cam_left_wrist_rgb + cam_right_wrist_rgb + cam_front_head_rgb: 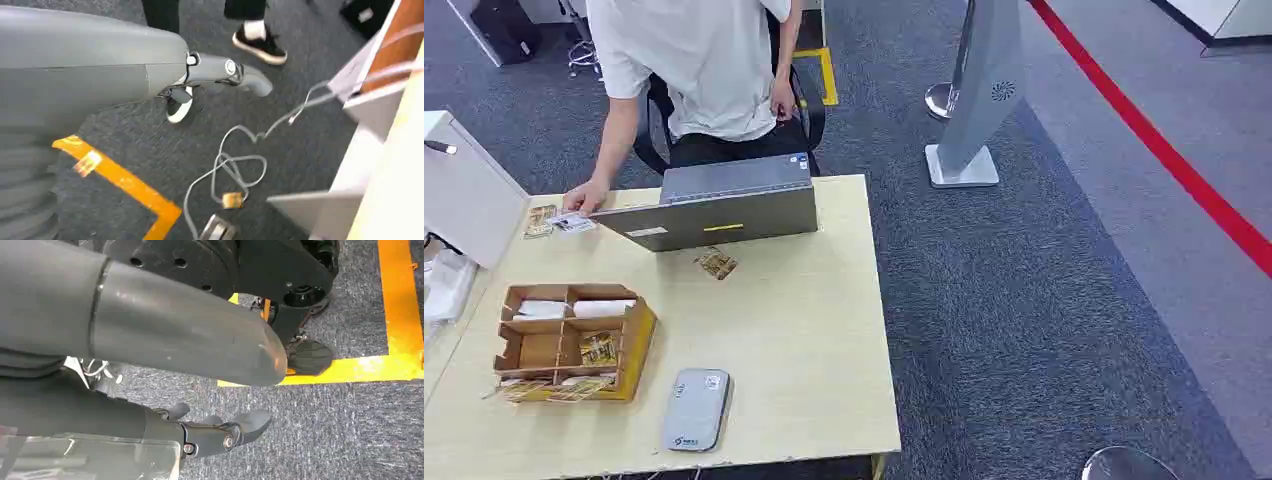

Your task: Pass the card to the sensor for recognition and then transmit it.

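A pale wooden worktop [804, 340] fills the lower left of the head view, standing on dark grey carpet [1024, 300] with a red barrier belt stretched above it. A person in a white shirt [694, 60] sits at the far edge of the worktop, one hand [584, 195] resting on a card [572, 223] at the far left corner. Beside that hand a grey laptop [724, 205] stands open with its lid toward the robot. A cardboard organiser [574, 342] with several compartments sits near the left edge; patterned cards [599, 347] lie in one near compartment and pale slips in the far ones. A flat grey sensor pad [695, 409] lies just beside the organiser, at the near edge. One loose patterned card [716, 263] lies on the worktop between the laptop and the organiser.

Both robot hands hang well away from these things, above the floor. In the left wrist view, the left hand [220, 75] has its fingers [252, 82] extended and holding nothing, with grey cables [235, 165] and yellow floor tape [125, 182] on the carpet beyond them. In the right wrist view, the right hand [210, 432] has its thick thumb [200, 335] apart from the darker fingers [247, 422], which hold nothing, over carpet marked with yellow tape [395, 315].
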